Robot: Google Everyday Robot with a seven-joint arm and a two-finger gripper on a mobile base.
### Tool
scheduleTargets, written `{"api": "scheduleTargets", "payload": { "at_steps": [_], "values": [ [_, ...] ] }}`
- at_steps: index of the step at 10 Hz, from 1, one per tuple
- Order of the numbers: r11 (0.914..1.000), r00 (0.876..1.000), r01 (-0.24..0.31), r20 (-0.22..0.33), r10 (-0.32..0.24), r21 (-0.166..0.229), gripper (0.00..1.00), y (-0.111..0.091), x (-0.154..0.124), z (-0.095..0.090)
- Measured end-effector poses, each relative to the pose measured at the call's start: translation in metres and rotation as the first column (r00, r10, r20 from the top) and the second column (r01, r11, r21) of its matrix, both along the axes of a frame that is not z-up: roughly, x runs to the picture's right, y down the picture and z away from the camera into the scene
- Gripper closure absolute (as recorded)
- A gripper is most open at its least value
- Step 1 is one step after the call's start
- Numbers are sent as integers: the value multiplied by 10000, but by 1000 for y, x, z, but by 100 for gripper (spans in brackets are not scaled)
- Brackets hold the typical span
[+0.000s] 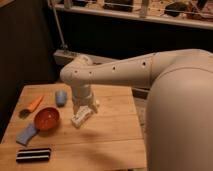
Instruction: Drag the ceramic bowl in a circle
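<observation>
The ceramic bowl (47, 118) is a small shallow orange-red bowl on the left part of the wooden table (110, 142). It stands upright, with its left side touching a flat blue sponge (26, 134). My gripper (81, 118) hangs from the white arm over the table middle, a little to the right of the bowl and apart from it. Nothing shows in it.
A small light-blue cup (61, 98) stands behind the bowl. An orange carrot-shaped item (35, 103) lies at the far left. A black striped bar (33, 155) lies near the front left edge. My large white arm fills the right side.
</observation>
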State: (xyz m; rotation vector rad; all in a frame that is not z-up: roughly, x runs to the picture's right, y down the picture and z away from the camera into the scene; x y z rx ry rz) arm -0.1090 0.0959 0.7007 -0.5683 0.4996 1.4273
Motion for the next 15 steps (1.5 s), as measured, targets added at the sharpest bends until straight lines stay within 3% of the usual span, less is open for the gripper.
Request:
{"api": "scheduleTargets", "payload": {
  "at_steps": [3,5,8,12,15],
  "values": [
    [9976,9977,664,130,-667,210,35,0,-29,-4],
    [9927,9919,1184,442,-1193,224,35,7,-74,-4],
    [9925,9902,1119,779,-1155,492,35,5,-121,8],
    [9913,9923,958,700,-1023,904,35,6,-135,43],
    [9883,9859,1389,859,-1439,623,35,27,-138,66]
  ]
}}
